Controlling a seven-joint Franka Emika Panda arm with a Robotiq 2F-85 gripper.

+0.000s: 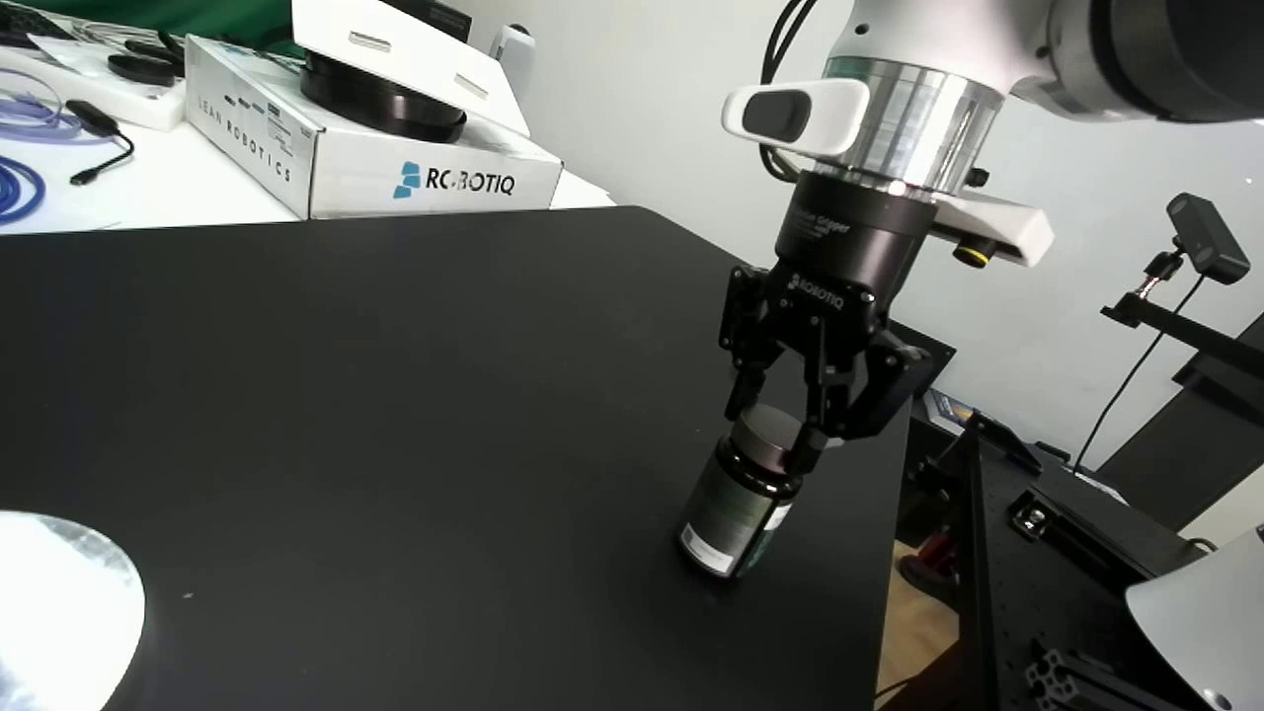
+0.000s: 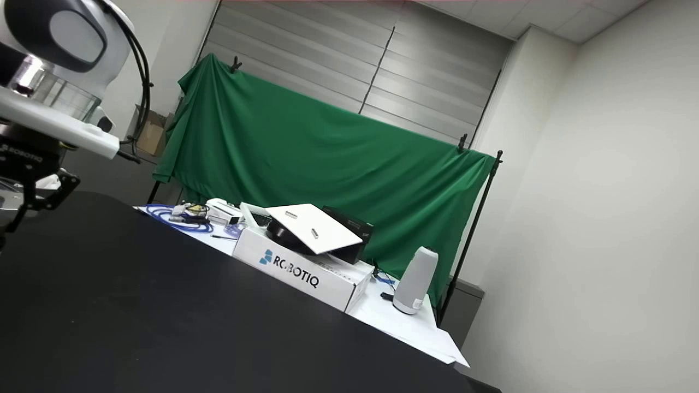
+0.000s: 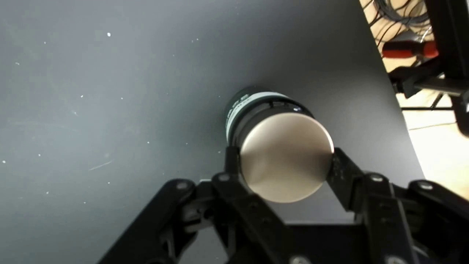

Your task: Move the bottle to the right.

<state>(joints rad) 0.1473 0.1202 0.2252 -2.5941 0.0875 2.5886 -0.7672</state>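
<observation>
A black worktop point(image 1: 395, 395) is spreading across most of the lower scene, and in the wrist view its surface is showing scattered pale specks point(image 3: 109, 34) and a thin scratch point(image 3: 100, 165). The bottle point(image 1: 736, 504) is showing near the worktop's edge — whether its base is touching the black surface or hovering just above, I cannot tell. The jaws are pinching its round brownish-grey cap point(image 3: 285, 157) from opposite sides, standing apart only by the cap's width. In an exterior view a rounded white object point(image 1: 59, 612) is showing in part, well apart from the bottle. Past the edge, the wrist view is taking in pale floor point(image 3: 439, 150), looped dark cables point(image 3: 394, 14) and a red-and-black object point(image 3: 403, 49). Behind, in both exterior views, a white worktop point(image 2: 396, 322) is carrying a white box point(image 2: 336, 289) lettered ROBOTIQ, on top of which a white panel point(image 2: 314, 226) is resting over a black round piece point(image 2: 281, 237); blue cable point(image 1: 38, 188) is curling nearby. A grey upright device point(image 2: 418, 278) is standing near the box. A green cloth point(image 2: 327, 153) is hanging from a dark stand point(image 2: 472, 234), a grey banded blind point(image 2: 338, 43) is spreading above it, and pale walls point(image 2: 617, 191) are rising to a panelled ceiling point(image 2: 595, 16). Past the black worktop's edge — in an exterior view — a small dark camera point(image 1: 1207, 237) is perching on a mount point(image 1: 1163, 265).
</observation>
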